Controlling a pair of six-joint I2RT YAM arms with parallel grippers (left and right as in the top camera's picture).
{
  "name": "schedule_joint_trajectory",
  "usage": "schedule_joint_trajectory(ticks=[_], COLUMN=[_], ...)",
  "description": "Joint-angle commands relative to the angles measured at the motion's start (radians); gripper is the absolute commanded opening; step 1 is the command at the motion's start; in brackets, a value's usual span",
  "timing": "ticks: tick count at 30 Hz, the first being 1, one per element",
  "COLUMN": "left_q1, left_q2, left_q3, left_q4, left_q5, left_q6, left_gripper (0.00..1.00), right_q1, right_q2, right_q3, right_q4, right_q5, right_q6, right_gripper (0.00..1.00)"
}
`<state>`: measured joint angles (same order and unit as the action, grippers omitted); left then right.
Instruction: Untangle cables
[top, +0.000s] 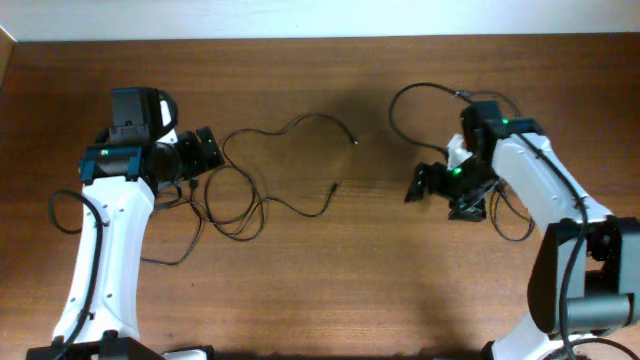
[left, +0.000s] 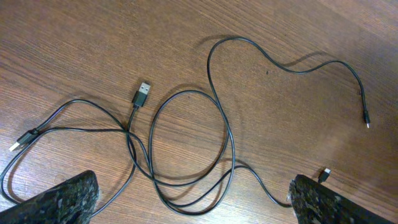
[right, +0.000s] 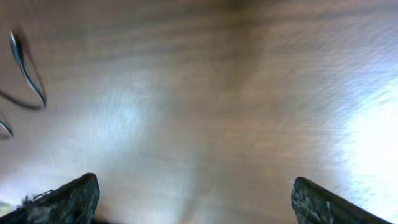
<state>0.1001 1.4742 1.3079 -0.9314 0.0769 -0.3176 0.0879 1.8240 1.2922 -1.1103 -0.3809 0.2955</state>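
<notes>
Standing beside the rig, an observer sees a brown wood-grain table (top: 330, 290) filling nearly the whole overhead view; a pale strip (top: 320, 18) runs along its far edge, and whether that strip is wall or floor cannot be determined. The cables (left: 209, 68) lie flat on the left-centre of the surface as thin black wires in overlapping loose loops, with one strand snaking away toward the table's middle. A USB plug (left: 142, 94) rests inside the looped area, and two small plug ends (left: 366, 118) lie apart at the far tips. The left gripper (left: 194, 202) sits at the left margin of the loops, fingers (left: 62, 199) spread wide with nothing between them; wire passes on the table beneath the gap. The right gripper (top: 420, 183) is right beside a cable, over bare wood on the right, fingers (right: 329, 202) likewise spread wide and holding nothing. Its wrist view is blurred, showing glare patches on the wood and a black wire at the upper left. A thicker cord (top: 405, 95) arcs on the table behind the right arm.
</notes>
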Motion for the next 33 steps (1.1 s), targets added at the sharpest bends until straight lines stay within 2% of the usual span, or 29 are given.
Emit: schedule_joint_trajectory(ticks=[1, 3, 4, 5, 14, 16, 17, 19, 20, 21, 22, 23, 25, 26, 27, 29, 30, 33], left_q1=[0.001, 0.001, 0.001, 0.001, 0.0, 0.001, 0.001, 0.0, 0.0, 0.0, 0.0, 0.0, -0.015, -0.033, -0.056, -0.087, -0.133, -0.2], left_q2=[-0.014, -0.014, -0.014, -0.014, -0.014, -0.014, -0.014, -0.007, -0.001, 0.014, 0.024, 0.032, 0.062, 0.082, 0.113, 0.158, 0.239, 0.333], left_q3=[-0.004, -0.004, -0.004, -0.004, -0.004, -0.004, -0.004, -0.004, -0.004, -0.008, -0.013, -0.019, -0.039, -0.047, -0.049, -0.049, -0.049, -0.049], left_q4=[0.002, 0.043, 0.142, 0.177, 0.183, 0.183, 0.18, 0.119, 0.081, 0.03, 0.002, -0.018, -0.027, -0.019, -0.013, -0.001, 0.042, 0.112], left_q5=[-0.006, -0.011, -0.011, -0.015, -0.01, 0.058, 0.104, 0.129, 0.129, 0.129, 0.128, 0.128, 0.133, 0.131, 0.099, 0.042, 0.035, 0.034], left_q6=[0.005, 0.005, 0.005, 0.005, -0.001, -0.003, -0.002, -0.002, -0.003, 0.008, 0.043, 0.048, 0.047, 0.047, 0.047, 0.046, 0.046, 0.046], left_gripper=[0.99, 0.99, 0.99, 0.99, 0.99, 0.99, 0.99, 0.99, 0.99, 0.69, 0.06, 0.0, 0.06, 0.17, 0.41, 0.48, 0.5, 0.52], right_q1=[0.092, 0.134, 0.161, 0.172, 0.286, 0.288, 0.288, 0.291, 0.293, 0.293, 0.293, 0.293, 0.293, 0.293, 0.293, 0.293, 0.293, 0.293], right_q2=[-0.011, -0.011, -0.011, -0.011, -0.011, -0.011, -0.011, -0.011, -0.011, -0.011, -0.011, -0.011, -0.011, -0.011, -0.011, -0.01, -0.01, -0.01], right_q3=[0.008, 0.008, 0.008, 0.008, 0.008, 0.008, 0.008, 0.008, 0.008, 0.008, 0.008, 0.008, 0.008, 0.008, 0.008, 0.008, 0.008, 0.008], right_q4=[-0.008, 0.012, 0.03, 0.037, 0.123, 0.139, 0.139, 0.145, 0.151, 0.161, 0.169, 0.183, 0.207, 0.211, 0.21, 0.208, 0.202, 0.203], right_q5=[-0.01, -0.009, -0.009, -0.009, -0.008, -0.009, -0.008, -0.008, -0.008, -0.008, -0.008, -0.008, -0.008, -0.008, -0.008, -0.008, -0.007, 0.0], right_q6=[0.003, 0.014, 0.045, 0.064, 0.076, 0.077, 0.076, 0.077, 0.077, 0.077, 0.077, 0.077, 0.077, 0.077, 0.077, 0.076, 0.076, 0.076], right_gripper=[0.99, 0.99, 0.99, 0.99, 0.99, 0.99, 0.94, 0.57, 0.44, 0.15, 0.04, 0.04, 0.12, 0.2, 0.25, 0.3, 0.43, 0.47])
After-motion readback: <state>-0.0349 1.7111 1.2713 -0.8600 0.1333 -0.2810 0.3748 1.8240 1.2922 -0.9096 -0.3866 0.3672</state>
